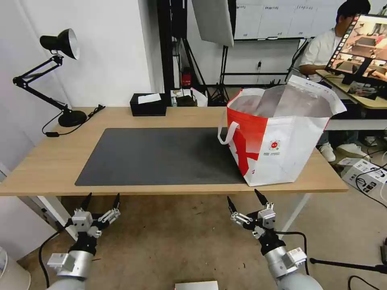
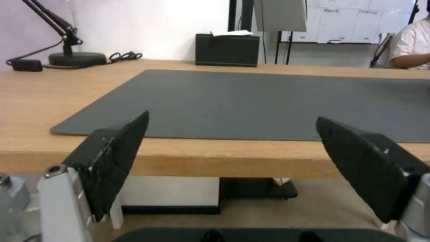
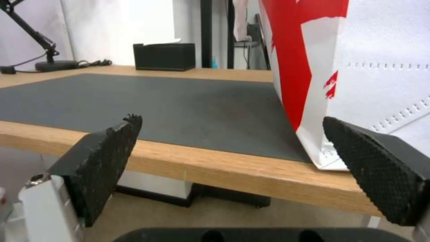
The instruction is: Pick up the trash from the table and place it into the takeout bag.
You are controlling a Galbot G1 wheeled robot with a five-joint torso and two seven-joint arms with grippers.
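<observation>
Two grippers, both spread wide and holding nothing. Left gripper [image 1: 103,197] just in front of the near edge of the table [image 1: 48,161] at about 7 o'clock from the dark grey mat [image 1: 161,155]. Right gripper [image 1: 243,195] likewise, at about 5 o'clock, just short of the takeout bag [image 1: 282,141].

Standing upright at 3 o'clock on the mat, that bag, with its near corner close to the table's edge, mouth open, foil lining catching the light. Nothing lying on the mat itself. As for the trash: possibly inside the bag already, yet hidden by the tall walls, so impossible to tell. At 12 o'clock beyond the mat, a black tissue box [image 1: 148,105]; at 10 o'clock, a desk lamp [image 1: 60,44].

Probably light and soft-sided, judging by the thin fabric and the sagging rim; likely to buckle or slide if pushed low on a wall. Best taken by the white loop handle [image 1: 226,135] at 9 o'clock on the bag, or steadied at the top rim. Any scraps or wrappers probably light, crushable and perhaps greasy: better pinched at a firm edge than squeezed mid-body, then dropped from straight above the mouth.
</observation>
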